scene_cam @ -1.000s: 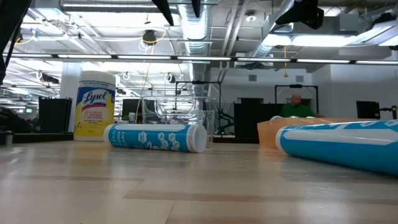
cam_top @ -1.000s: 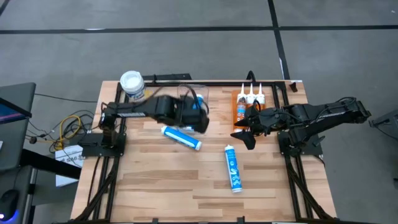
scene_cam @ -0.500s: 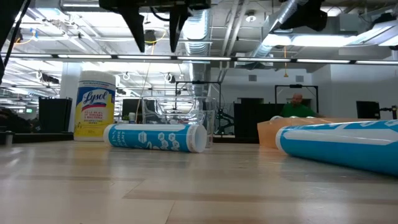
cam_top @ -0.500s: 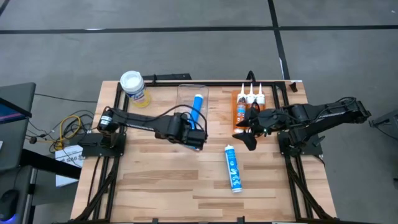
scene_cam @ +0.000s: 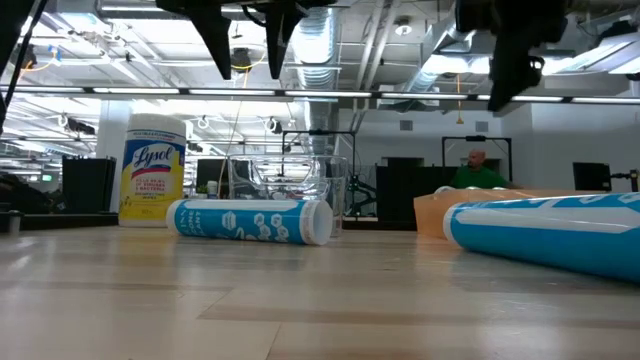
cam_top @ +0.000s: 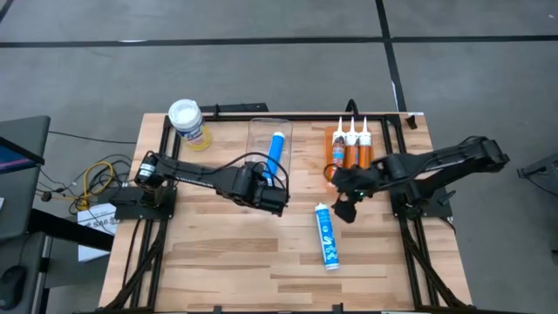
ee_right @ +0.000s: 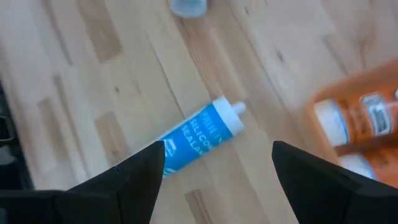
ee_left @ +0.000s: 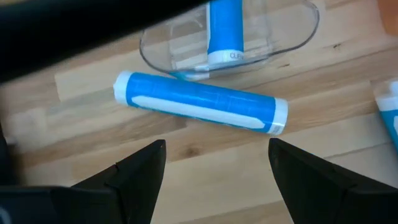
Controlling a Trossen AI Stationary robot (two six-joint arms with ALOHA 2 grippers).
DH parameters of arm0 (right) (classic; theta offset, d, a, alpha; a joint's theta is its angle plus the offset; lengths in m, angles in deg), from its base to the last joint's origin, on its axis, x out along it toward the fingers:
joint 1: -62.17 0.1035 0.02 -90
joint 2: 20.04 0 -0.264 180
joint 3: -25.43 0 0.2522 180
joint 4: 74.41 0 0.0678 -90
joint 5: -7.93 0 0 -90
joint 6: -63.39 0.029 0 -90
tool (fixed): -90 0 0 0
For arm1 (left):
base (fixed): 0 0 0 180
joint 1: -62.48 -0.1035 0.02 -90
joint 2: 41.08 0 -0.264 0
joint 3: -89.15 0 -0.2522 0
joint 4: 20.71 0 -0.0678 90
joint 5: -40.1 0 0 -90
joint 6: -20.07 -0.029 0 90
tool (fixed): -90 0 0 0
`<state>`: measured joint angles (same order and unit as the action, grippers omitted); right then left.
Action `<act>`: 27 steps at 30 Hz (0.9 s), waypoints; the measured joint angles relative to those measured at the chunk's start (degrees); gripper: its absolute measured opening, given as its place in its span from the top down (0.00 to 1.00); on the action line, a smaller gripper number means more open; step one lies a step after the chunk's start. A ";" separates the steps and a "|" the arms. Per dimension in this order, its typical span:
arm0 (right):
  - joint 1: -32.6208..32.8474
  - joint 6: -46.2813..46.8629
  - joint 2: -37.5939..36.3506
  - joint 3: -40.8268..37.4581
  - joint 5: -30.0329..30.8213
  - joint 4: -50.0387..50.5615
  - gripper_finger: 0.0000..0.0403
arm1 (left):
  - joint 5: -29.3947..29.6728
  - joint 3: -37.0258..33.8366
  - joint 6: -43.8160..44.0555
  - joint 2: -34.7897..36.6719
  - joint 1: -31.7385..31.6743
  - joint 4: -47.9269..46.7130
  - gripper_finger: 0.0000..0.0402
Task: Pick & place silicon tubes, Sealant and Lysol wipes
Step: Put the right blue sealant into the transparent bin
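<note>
Wooden slatted worktop point(cam_top: 218, 262), pale planks, black frame rails at both sides.

Left arm reaches in across the middle; left end effector point(ee_left: 214, 163) hangs above the worktop, fingers spread, nothing between them. Directly ahead of and below its tips lies a blue silicone tube point(ee_left: 200, 102): smooth cylinder, white end cap, long axis crosswise to the finger gap, so the two fingers straddle its length rather than its width. The arm hides this tube from overhead. Just past it sits the clear plastic bin point(cam_top: 268, 139), glossy, rounded corners, with another blue tube point(cam_top: 276, 150) already lying inside lengthwise.

Right end effector point(ee_right: 217, 163) hovers beside the orange tray point(cam_top: 333, 139), fingers apart, empty. Below and ahead of it is the silicone sealant tube point(cam_top: 326, 235), blue and white with a nozzle tip, long axis running roughly away from the table's back edge, diagonal across the finger gap in the wrist view. Right arm is clearly the nearer one for it. Judgement: wrist turn likely needed before closing.

Orange tray holds three orange sealant cartridges point(cam_top: 351, 146), white nozzles, side by side.

Lysol wipes point(cam_top: 187, 120): upright canister, white lid, yellow label, at the back corner well behind the left end effector, untouched.
</note>
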<state>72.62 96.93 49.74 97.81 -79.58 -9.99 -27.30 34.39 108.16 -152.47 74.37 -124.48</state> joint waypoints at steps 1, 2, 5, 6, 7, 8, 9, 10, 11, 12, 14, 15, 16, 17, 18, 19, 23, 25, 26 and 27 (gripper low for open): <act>0.31 0.91 1.19 0.00 -0.01 0.16 0.28 | 0.58 0.00 -0.61 0.00 0.12 0.01 0.31; 0.61 1.83 2.35 0.01 0.00 -0.03 0.28 | 1.05 0.00 -1.43 0.07 0.13 0.01 0.31; 2.37 5.30 5.12 -0.01 0.04 -0.14 0.28 | 1.83 0.00 -3.69 0.27 0.15 -0.01 0.31; 3.08 6.61 5.89 0.04 0.05 -0.22 0.28 | 1.97 0.00 -4.57 0.28 0.15 -0.02 0.31; 3.82 7.81 6.63 0.01 0.07 0.02 0.28 | 2.06 0.00 -5.43 0.28 0.15 0.04 0.31; 4.65 9.12 7.25 0.01 0.07 0.09 0.28 | 2.16 0.00 -6.33 0.27 0.14 0.02 0.31; 5.55 10.63 7.72 0.01 0.20 0.01 0.28 | 2.20 0.00 -7.34 0.27 0.13 0.02 0.31; 6.48 12.30 8.17 0.01 0.37 0.00 0.28 | 2.28 0.00 -8.79 0.28 0.13 0.00 0.32; 7.48 13.94 8.56 0.01 0.42 0.00 0.28 | 2.34 0.00 -10.35 0.26 0.13 0.02 0.32; 8.60 15.81 8.99 0.01 0.43 0.00 0.28 | 2.61 0.00 -12.03 0.28 0.02 0.04 0.32; 10.57 20.59 9.59 0.01 0.52 -0.04 0.28 | 3.23 0.00 -15.97 0.79 -0.50 0.08 0.32; 11.73 23.22 10.04 0.01 0.86 -0.08 0.28 | 3.55 0.00 -18.01 1.20 -0.92 0.07 0.33; 12.76 26.04 10.34 0.01 1.30 -0.15 0.28 | 4.06 0.00 -19.76 1.72 -1.43 -0.01 0.33; 13.91 28.71 10.85 0.01 1.95 -0.09 0.28 | 4.73 0.00 -21.62 2.30 -1.92 0.01 0.33; 14.95 31.44 11.38 0.01 2.43 -0.31 0.28 | 5.39 0.00 -23.31 3.03 -2.36 0.11 0.33; 15.85 34.27 11.91 0.01 2.46 -0.50 0.28 | 6.11 0.00 -24.57 3.97 -2.73 0.07 0.33; 18.83 43.43 14.24 0.01 2.50 -0.65 0.28 | 8.88 0.00 -28.57 8.18 -3.41 0.05 0.33; 19.63 47.06 15.33 0.01 2.46 -0.82 0.28 | 10.75 0.00 -29.78 10.66 -3.56 -0.03 0.33; 19.85 48.76 15.78 0.01 2.43 -1.06 0.28 | 11.28 0.00 -30.01 11.85 -3.62 -0.07 0.33; 20.03 50.09 16.02 0.00 2.41 -1.32 0.28 | 11.62 -0.16 -30.01 13.11 -3.65 0.01 0.33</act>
<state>92.66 147.01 65.76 97.80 -77.17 -11.31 -15.68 34.24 78.15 -139.36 70.71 -124.47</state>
